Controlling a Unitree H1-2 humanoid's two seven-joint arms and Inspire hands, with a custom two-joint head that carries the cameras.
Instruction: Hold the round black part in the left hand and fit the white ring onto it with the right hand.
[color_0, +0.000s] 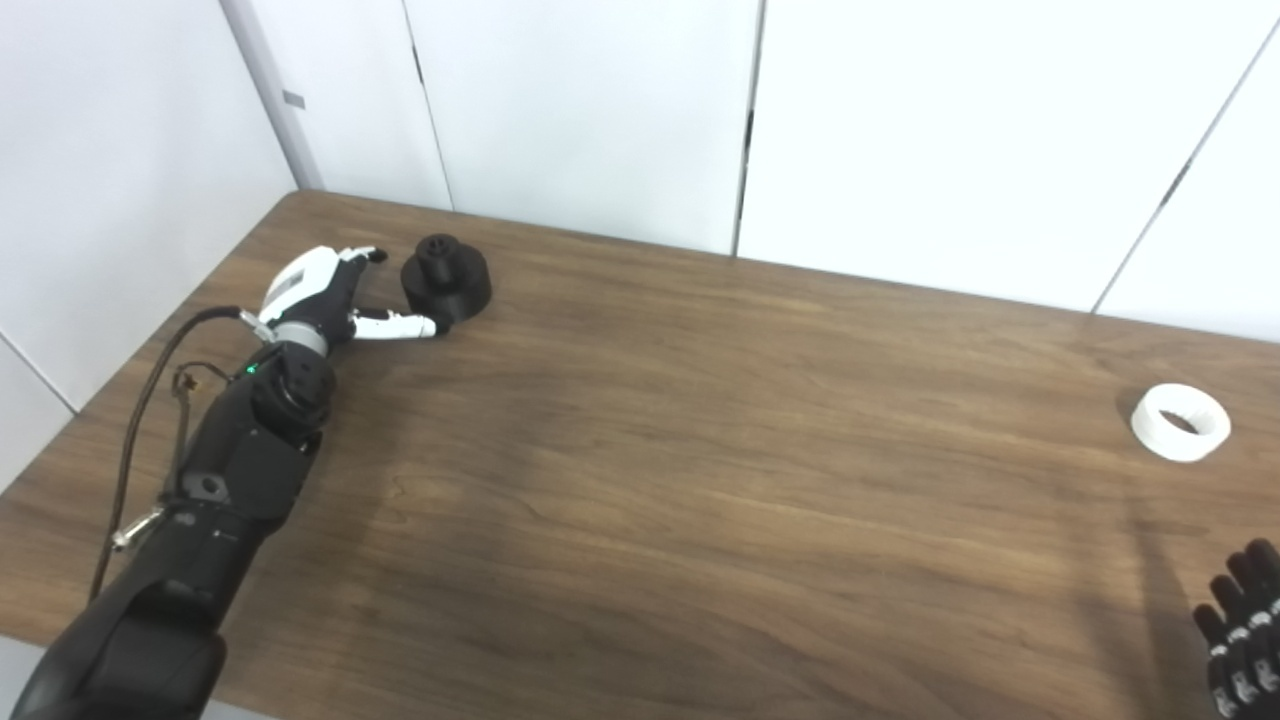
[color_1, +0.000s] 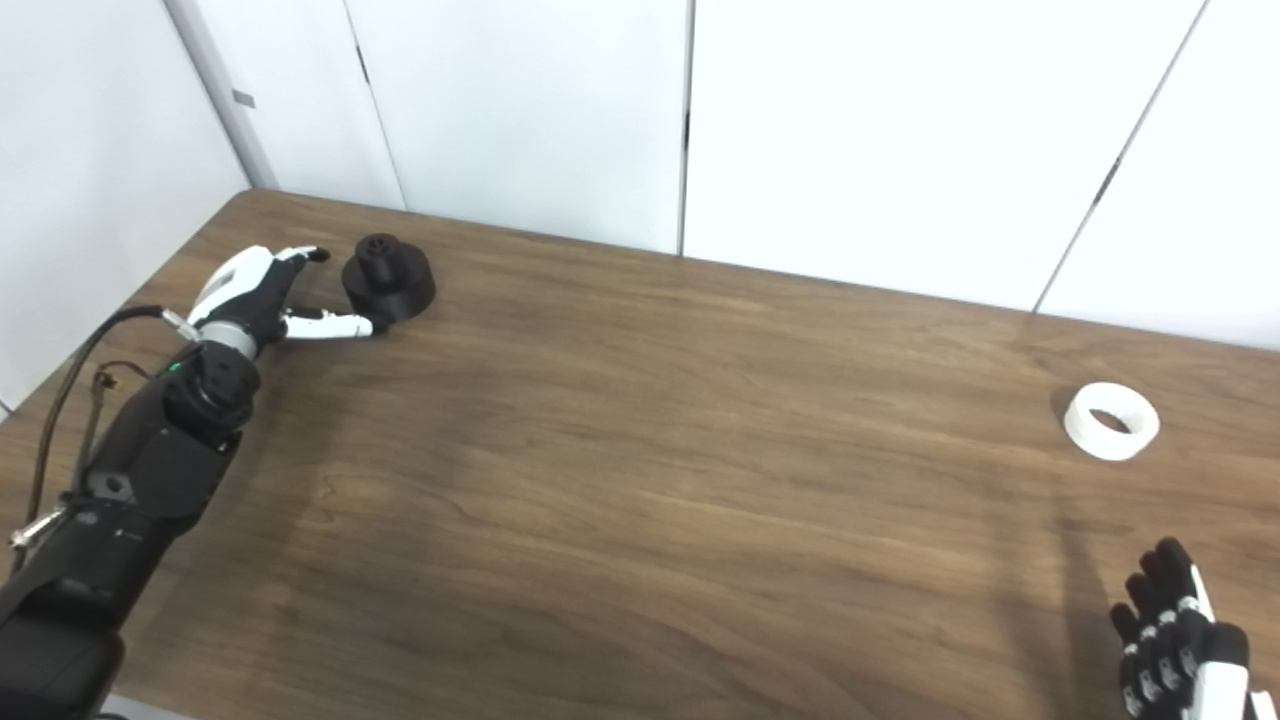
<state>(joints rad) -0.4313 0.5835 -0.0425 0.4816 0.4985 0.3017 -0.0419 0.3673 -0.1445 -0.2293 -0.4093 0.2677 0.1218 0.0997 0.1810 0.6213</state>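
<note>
With the left hand (color_0: 318, 290) spread empty beside the black part (color_0: 446, 277) at the bench's (color_0: 700, 450) far left, it should close around the wide base, leaving the hub clear for the ring (color_0: 1181, 422) lying near the idle, loosely open right hand (color_1: 1175, 635).

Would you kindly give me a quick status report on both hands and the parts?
Left hand open beside round black plastic part, not gripping. Right hand open, short of white plastic ring. Both parts on brown wooden table. Nothing between.

surface: dark brown wooden table (color_0: 700, 450); grain running left to right
far left: round black part (color_0: 446, 277) standing on it
right edge: white ring (color_0: 1181, 422) lying flat
</note>
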